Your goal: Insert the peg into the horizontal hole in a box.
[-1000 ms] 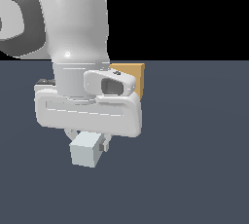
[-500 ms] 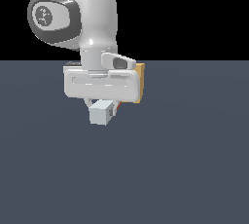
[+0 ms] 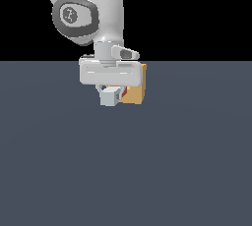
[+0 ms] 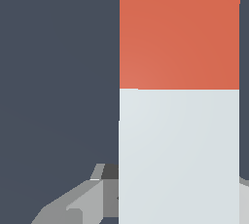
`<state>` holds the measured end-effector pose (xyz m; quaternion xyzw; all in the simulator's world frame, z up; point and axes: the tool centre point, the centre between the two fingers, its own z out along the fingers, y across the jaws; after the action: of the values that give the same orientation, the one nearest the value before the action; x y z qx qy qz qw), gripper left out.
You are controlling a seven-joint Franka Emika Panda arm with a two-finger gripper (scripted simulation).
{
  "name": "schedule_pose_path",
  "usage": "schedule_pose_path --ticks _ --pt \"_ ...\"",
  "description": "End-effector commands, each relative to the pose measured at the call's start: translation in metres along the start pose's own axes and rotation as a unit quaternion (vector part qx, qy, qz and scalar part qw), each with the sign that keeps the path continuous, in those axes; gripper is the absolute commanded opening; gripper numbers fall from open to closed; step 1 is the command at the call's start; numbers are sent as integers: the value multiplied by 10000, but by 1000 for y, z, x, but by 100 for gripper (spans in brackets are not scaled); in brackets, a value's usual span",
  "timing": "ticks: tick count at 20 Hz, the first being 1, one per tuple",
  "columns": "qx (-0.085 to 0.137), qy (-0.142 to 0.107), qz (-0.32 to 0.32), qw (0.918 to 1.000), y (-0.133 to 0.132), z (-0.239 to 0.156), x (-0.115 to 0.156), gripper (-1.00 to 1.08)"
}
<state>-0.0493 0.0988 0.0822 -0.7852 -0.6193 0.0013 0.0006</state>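
The arm has drawn back toward the box (image 3: pixel 137 90), its jaws clamped on the peg (image 4: pixel 179 121).

1. The arm comes in from the top of the exterior view, toward that view's left, and bends over at a rounded white joint with a dark grey cap.
2. Below the joint the wrist points straight down and ends in a wide, flat white body lying level across the view.
3. The hand (image 3: pixel 111 92) hangs under that body, well above the table.
4. Its fingers (image 3: pixel 103 89) are short and mostly hidden; they are clamped on the peg (image 3: pixel 109 97).
5. In the wrist view grey finger parts (image 4: pixel 80 203) and a corner of the box show beside the bar.
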Motion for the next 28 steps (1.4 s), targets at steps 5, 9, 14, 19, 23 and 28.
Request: schedule_pose_path --ticks 5,9,14,19,23,28 --pt "-13 5 38 10000 1 -7 23 -100" --pt "-13 5 38 10000 1 -8 24 -100" --pt "-19 12 30 10000 3 -9 24 -100" --pt "-7 5 31 10000 2 -8 23 -100" --pt "-7 5 31 10000 2 -8 30 -100" --pt "-11 8 31 10000 2 -8 57 -100"
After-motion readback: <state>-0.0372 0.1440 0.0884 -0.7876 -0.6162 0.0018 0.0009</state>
